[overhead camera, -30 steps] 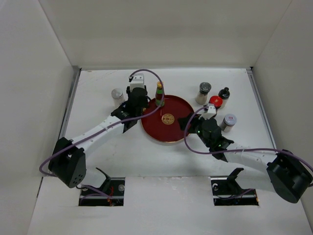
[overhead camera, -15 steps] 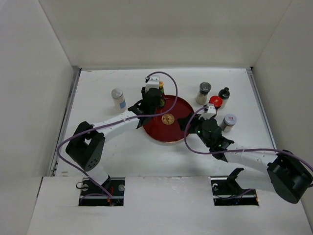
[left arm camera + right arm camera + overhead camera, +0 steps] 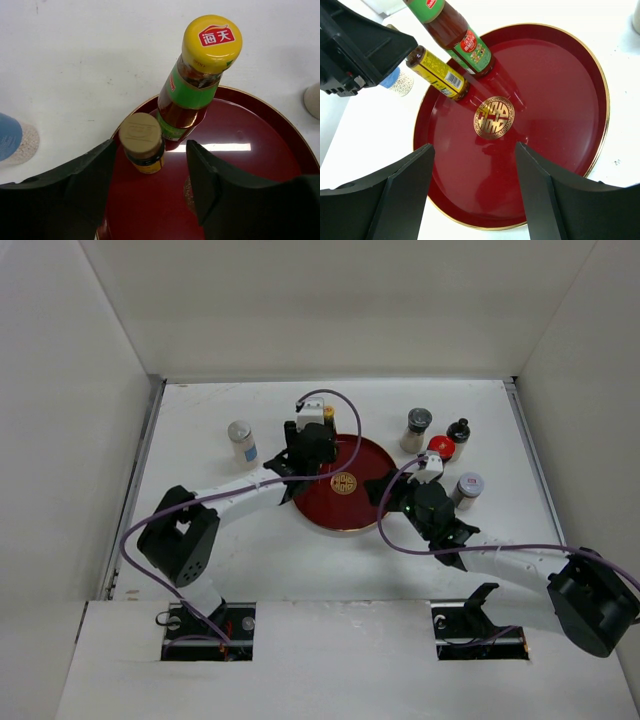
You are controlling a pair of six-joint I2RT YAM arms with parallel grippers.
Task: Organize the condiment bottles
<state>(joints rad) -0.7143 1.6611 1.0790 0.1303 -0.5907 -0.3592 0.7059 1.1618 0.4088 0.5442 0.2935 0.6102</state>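
Observation:
On the dark-red tray [image 3: 365, 510] a tall bottle with a yellow cap [image 3: 211, 37] and green label stands at the far-left rim; it also shows in the right wrist view [image 3: 460, 42]. A small jar with a tan cap and yellow label [image 3: 141, 136] stands beside it, also in the right wrist view [image 3: 437, 72]. My left gripper [image 3: 152, 155] is open, its fingers either side of the small jar, not touching it; it also shows in the top view [image 3: 315, 440]. My right gripper [image 3: 474, 150] is open and empty over the tray's near right part [image 3: 385, 490].
A white bottle with a blue label [image 3: 241, 440] stands left of the tray. Right of the tray stand a grey-capped jar [image 3: 418, 428], a black-capped bottle [image 3: 459, 430], a red-capped jar [image 3: 441, 448] and a silver-capped jar [image 3: 467, 487]. A gold emblem [image 3: 494, 117] marks the tray's middle.
My left gripper has moved right, from beside the white bottle to the tray's far-left rim, then eased back a little. The right arm has not moved.

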